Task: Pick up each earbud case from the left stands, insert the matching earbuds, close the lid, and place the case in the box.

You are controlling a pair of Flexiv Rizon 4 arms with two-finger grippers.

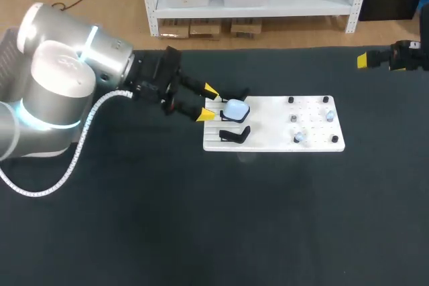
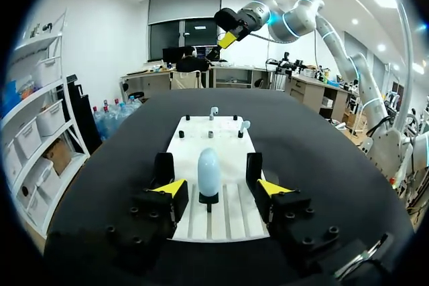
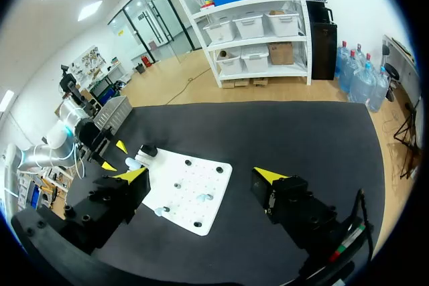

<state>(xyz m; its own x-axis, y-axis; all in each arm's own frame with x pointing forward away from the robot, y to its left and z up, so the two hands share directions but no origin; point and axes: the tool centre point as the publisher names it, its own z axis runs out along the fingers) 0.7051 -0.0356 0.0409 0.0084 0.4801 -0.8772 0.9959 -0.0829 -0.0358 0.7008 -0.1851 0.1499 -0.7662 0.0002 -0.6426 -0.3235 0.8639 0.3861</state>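
Head view: my left gripper (image 1: 208,103) sits at nine o'clock of the pale blue earbud case (image 1: 236,109), fingers spread and not touching it. The case stands at the white board's (image 1: 268,125) nine o'clock end. My right gripper (image 1: 367,59) hangs well apart at two o'clock.

Left wrist view: the case (image 2: 208,169) is upright at twelve o'clock between my parted fingers, clear of both.

Right wrist view: my right gripper (image 3: 201,177) gapes, holding nothing, with the board (image 3: 211,172) at twelve o'clock

Silver-grey rounded left arm (image 1: 60,78) with glowing cyan ring, white ribbed cable (image 1: 84,130), black yellow-tipped end effector (image 1: 208,103).
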